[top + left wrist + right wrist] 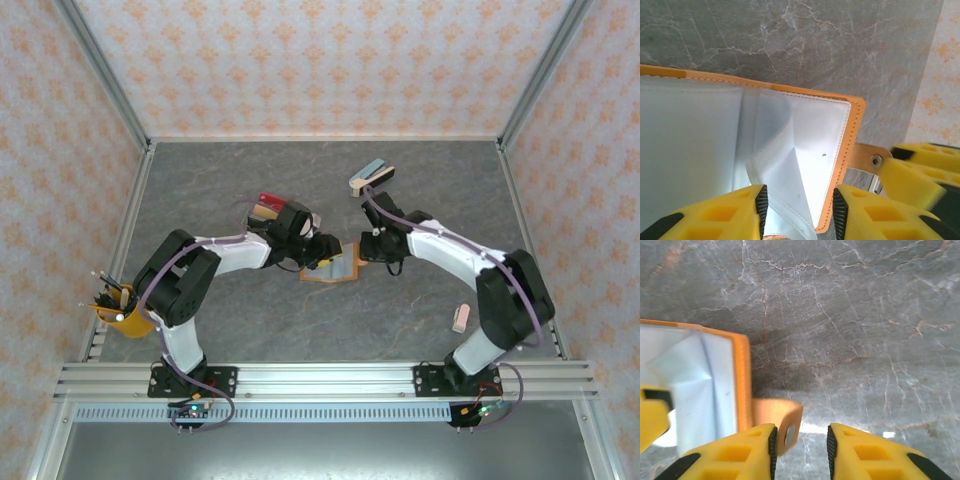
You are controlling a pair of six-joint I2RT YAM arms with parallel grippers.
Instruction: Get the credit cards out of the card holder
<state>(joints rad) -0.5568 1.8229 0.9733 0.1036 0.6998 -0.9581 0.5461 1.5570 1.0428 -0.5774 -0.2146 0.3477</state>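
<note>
Fingers (715, 220) of the left gripper (799, 215) stand part-way apart, low over the open card holder (690, 140). A clear plastic sleeve (785, 165) and the holder's orange edge show in the gap, and neither pad is seen pinching them. Those of the right gripper (800, 450) are parted too and hold nothing. Grey surface shows between them, and the holder's strap tab (782, 420) sits in the gap close against one finger.

Largest is the grey marbled table (300, 330), walled by patterned panels. From its near edge the left arm (215, 262) and the right arm (450, 255) bend inward and meet about its middle, their grippers close together. The card holder lies there between them, spread open and flat with its pale lining up. The strap tab sticks out toward the right gripper.

A yellow cup (122, 318) of pens stands at the left edge, near the near-left corner. A grey-blue and black wedge-shaped thing (372, 177) lies toward the far edge, right of the middle. A small red, tan and black pile (266, 205) lies left of the middle, just beyond the left gripper. A small pink block (461, 318) lies toward the near-right corner, beside the right arm. Smallest, a metal snap (876, 160) sits in the tab.
</note>
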